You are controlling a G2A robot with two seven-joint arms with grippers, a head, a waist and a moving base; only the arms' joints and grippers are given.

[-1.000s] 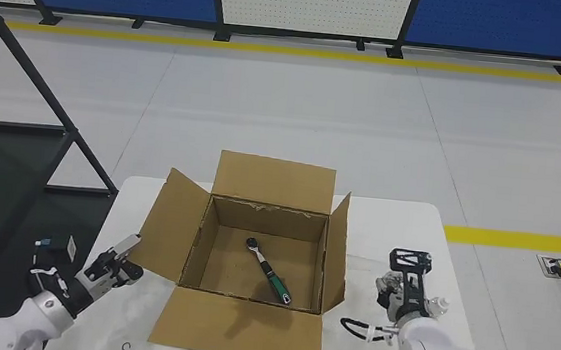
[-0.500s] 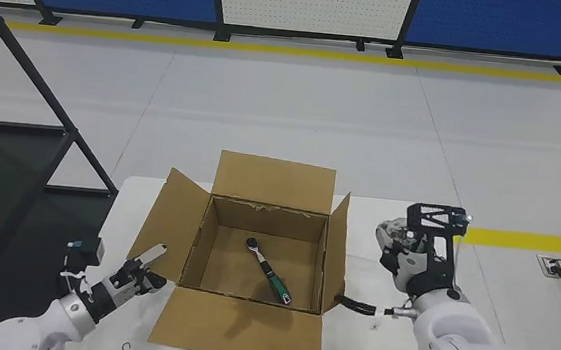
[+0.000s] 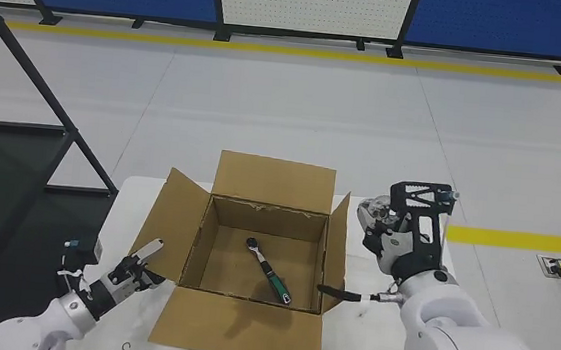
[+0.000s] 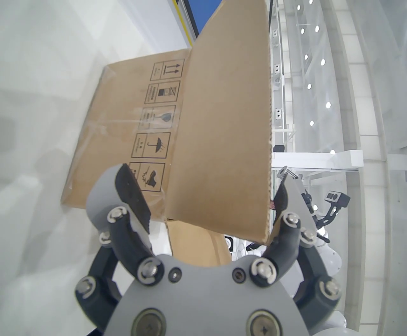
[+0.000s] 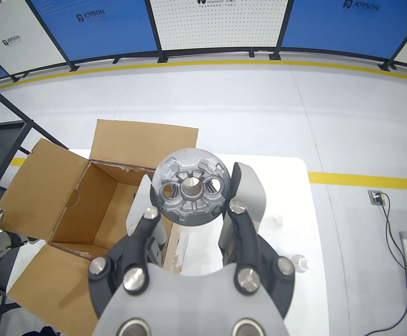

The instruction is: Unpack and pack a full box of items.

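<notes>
The right gripper gripped a round metal part, raised just right of the box; the left gripper stood open astride its left flap. A clean drop would likely mean clearing the right flap, then lowering beside the wrench inside.

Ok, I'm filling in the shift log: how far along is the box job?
Done: the box is open, flaps spread, a ratchet wrench on its floor. In hand: the right gripper is shut on a round metal part, held beside the box; the left gripper is open around the left flap. Left: that part and a small white bottle on the table are outside the box.
</notes>
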